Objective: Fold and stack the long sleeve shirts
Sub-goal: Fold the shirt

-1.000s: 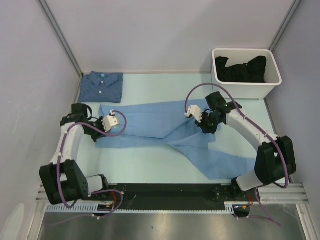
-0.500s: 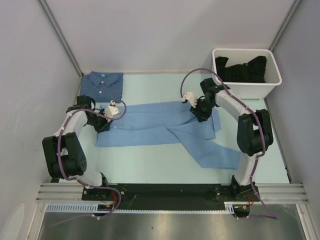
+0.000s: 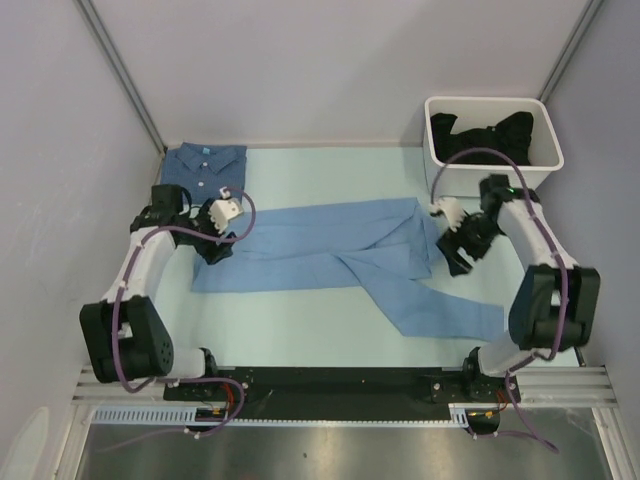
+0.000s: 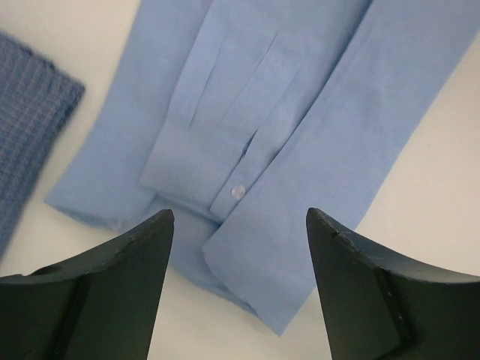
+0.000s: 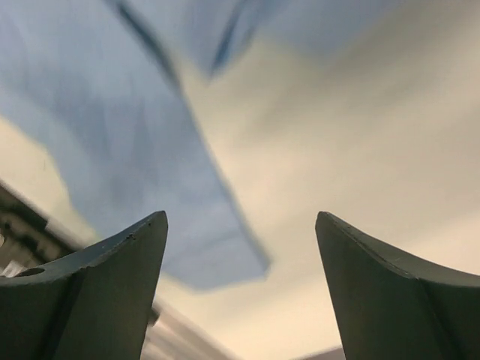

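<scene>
The light sky-blue long sleeve shirt [image 3: 320, 250] lies flat across the table as a long band, one sleeve running diagonally to the front right. The darker denim-blue shirt [image 3: 205, 172] sits folded at the back left corner. My left gripper [image 3: 215, 247] is open just above the light shirt's left end. In the left wrist view this gripper [image 4: 238, 212] has its jaws wide apart over a buttoned cuff [image 4: 238, 191], with the denim shirt [image 4: 30, 112] at the left edge. Open too, my right gripper [image 3: 460, 253] hovers just off the shirt's right end. The right wrist view is blurred, showing that gripper [image 5: 241, 214] with nothing between its fingers over light-blue cloth [image 5: 112, 135].
A white bin [image 3: 548, 160] holding dark clothes stands at the back right, close behind the right arm. Grey walls close in the table on the left, back and right. The black rail with the arm bases [image 3: 330, 385] runs along the near edge.
Both grippers opened and let go of the light-blue shirt, which now lies flat. The right arm swung right, off the shirt's end; the left gripper stayed over the left end.
</scene>
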`<state>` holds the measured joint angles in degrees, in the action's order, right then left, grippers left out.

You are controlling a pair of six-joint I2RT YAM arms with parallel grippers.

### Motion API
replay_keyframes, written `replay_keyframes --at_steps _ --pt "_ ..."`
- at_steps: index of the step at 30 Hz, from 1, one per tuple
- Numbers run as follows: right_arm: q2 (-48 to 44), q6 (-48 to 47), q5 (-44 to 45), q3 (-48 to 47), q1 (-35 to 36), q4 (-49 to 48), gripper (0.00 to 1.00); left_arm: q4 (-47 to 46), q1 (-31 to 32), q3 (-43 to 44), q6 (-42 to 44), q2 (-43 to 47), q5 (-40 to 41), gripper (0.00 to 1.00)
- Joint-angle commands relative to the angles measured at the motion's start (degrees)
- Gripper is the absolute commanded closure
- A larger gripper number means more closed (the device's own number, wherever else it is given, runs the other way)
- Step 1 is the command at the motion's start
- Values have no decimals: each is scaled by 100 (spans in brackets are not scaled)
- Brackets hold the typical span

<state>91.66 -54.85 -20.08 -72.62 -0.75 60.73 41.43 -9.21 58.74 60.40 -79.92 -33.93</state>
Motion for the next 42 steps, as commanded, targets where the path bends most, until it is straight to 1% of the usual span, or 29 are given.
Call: replay_keyframes --at_steps 1,2,3,5,6,8,9,11,12,13,17,19,20,21,23,24,25,26,27,31,32,34,36,38,39,41,42 --pt "-859 -693 469 906 -872 747 12 76 630 -99 -133 617 -535 22" --pt "-1017 -798 496 1108 -1300 852 12 58 692 -161 -151 653 -579 20" --pt "-1070 -799 548 1214 -1496 853 7 49 823 -187 -221 697 -632 20" --pt "-1115 -634 627 1486 -1892 766 2 41 869 -214 -266 688 -641 19" --pt "-1089 -528 715 1548 -2198 730 1 41 1034 -214 -318 680 -650 19" --pt "-1053 -300 777 1671 -2411 625 0 14 1053 -205 -388 671 -685 18" --pt "-1071 -20 882 1811 -2629 537 0 -38 1053 -196 -493 662 -694 18" --pt "-1123 263 1075 2014 -2780 177 0 -73 1053 -179 -564 688 -720 18" --pt "-1150 638 1163 2224 -2816 46 0 -135 1053 -187 -652 714 -720 17" --pt "-1141 790 1225 2304 -2807 -165 0 -170 1053 -205 -696 749 -729 16" --pt "-984 1520 1208 2489 -2667 -640 0 -355 1053 -275 -916 881 -685 15" --pt "-713 1801 1164 2498 -2510 -816 3 -399 1053 -310 -1004 908 -650 14" --pt "-632 1881 1068 2507 -2439 -843 6 -442 1053 -311 -1074 925 -606 13" --pt "-527 1855 1024 2516 -2386 -852 15 -478 1062 -328 -1144 978 -571 11" --pt "-482 1829 849 2560 -2263 -949 26 -574 1053 -354 -1319 1057 -536 8" --pt "-508 1811 787 2534 -2210 -940 48 -609 1053 -363 -1381 1162 -544 7" --pt "-543 1768 725 2455 -2140 -871 61 -662 1053 -389 -1443 1215 -544 1" --pt "-665 1741 550 2402 -2044 -826 87 -758 1053 -390 -1600 1268 -562 1" --pt "-754 1732 514 2349 -1991 -808 100 -803 1053 -390 -1671 1329 -570 0" --pt "-1439 1329 250 2042 -1709 -493 100 -1049 1053 -293 -2093 1637 -711 1" --pt "-1588 1145 111 1859 -1561 -396 100 -1223 1053 -293 -2294 1698 -720 1" --pt "-2019 1065 92 1673 -1393 -334 100 -1452 1053 -354 -2523 1830 -816 1" --pt "-2317 889 -92 1375 -1157 -211 100 -1716 1053 -407 -2665 2006 -1009 0" --pt "-2468 792 -302 1164 -954 -53 100 -1909 1053 -504 -2709 2164 -1369 1" --pt "-2521 792 -356 988 -657 -9 100 -1937 1062 -513 -2744 2182 -1440 1" --pt "-2688 888 -514 768 -348 -26 100 -1859 1062 -373 -2814 2122 -1782 0" --pt "-2758 1019 -576 541 -33 -70 100 -1797 1062 -302 -2815 2077 -1949 1"
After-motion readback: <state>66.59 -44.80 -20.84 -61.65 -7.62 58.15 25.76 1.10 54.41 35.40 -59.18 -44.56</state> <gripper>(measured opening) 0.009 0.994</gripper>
